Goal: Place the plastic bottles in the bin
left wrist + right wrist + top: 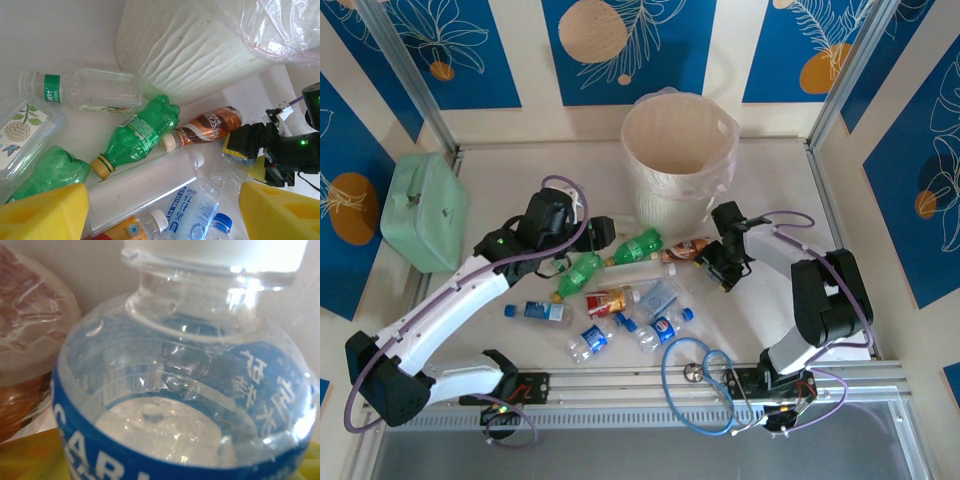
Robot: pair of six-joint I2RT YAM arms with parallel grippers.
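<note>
Two grippers: left gripper [162,210] wide, empty; right gripper [723,276] open around a clear bottle; whether it grips it, we cannot tell.
Risk: off-centre pinch squirts clear bottle [185,390] toward 9 o'clock.

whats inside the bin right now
The bin shows just its clear bag liner over the cream inner wall, nothing else visible. Its near wall hides the bottom, so that part is unknown.

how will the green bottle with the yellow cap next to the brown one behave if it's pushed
The green bottle lies on its side, so a sideways push would probably roll it. It looks empty, so it is likely light and skids easily. Its thin, bumpy walls would probably dent under a firm squeeze.
</note>
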